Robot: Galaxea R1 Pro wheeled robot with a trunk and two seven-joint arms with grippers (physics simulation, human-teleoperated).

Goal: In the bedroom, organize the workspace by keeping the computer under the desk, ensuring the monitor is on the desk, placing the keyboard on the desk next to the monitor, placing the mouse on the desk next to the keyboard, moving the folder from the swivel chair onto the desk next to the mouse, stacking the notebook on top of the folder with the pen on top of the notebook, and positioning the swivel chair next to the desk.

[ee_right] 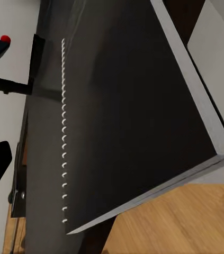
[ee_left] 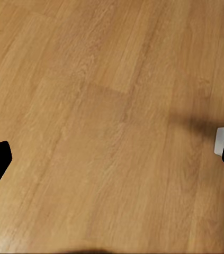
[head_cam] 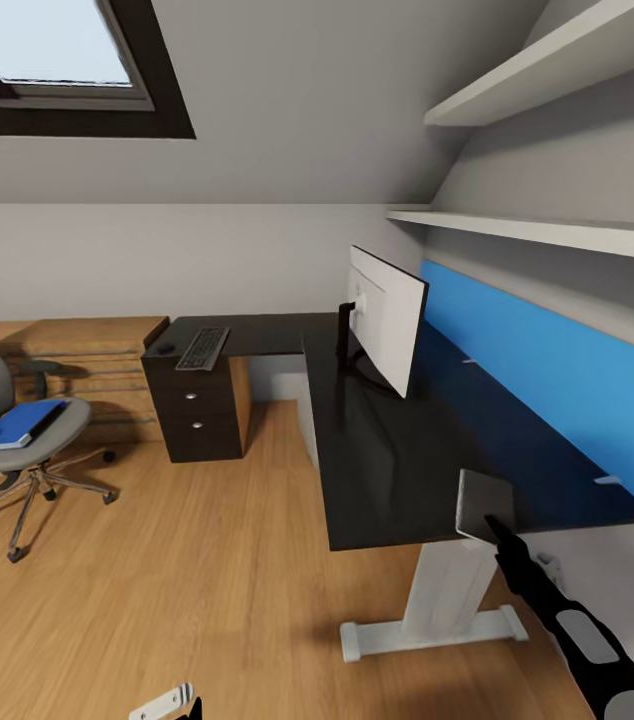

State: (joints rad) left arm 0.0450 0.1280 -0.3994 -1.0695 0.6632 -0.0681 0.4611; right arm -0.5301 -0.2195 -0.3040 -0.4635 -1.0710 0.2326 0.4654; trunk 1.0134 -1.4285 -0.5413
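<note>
At 7 o'clock, low by your base, your left gripper (ee_left: 114, 153) hangs over the light wood plank floor (ee_left: 106, 95) with its fingers spread wide and nothing between them.

At 4 o'clock your right gripper (head_cam: 498, 526) is wide open at the thin dark-grey notebook with white spiral binding (head_cam: 484, 505), which lies flat on the near end of the large black-topped L-shaped desk (head_cam: 377, 480).

At 9 o'clock the flat bright-blue folder (head_cam: 19, 422) lies on the seat of the grey-upholstered swivel chair (head_cam: 69, 428), well apart from the desk.

At 12 o'clock the wide white-backed monitor (head_cam: 389, 315) stands on the desk before the blue back panel (head_cam: 547, 370).

At 11 o'clock, on the far wing above the black drawer unit (head_cam: 192, 410), the slim silver-grey keyboard (head_cam: 203, 347) lies just beside the small dark mouse (head_cam: 165, 349).
</note>
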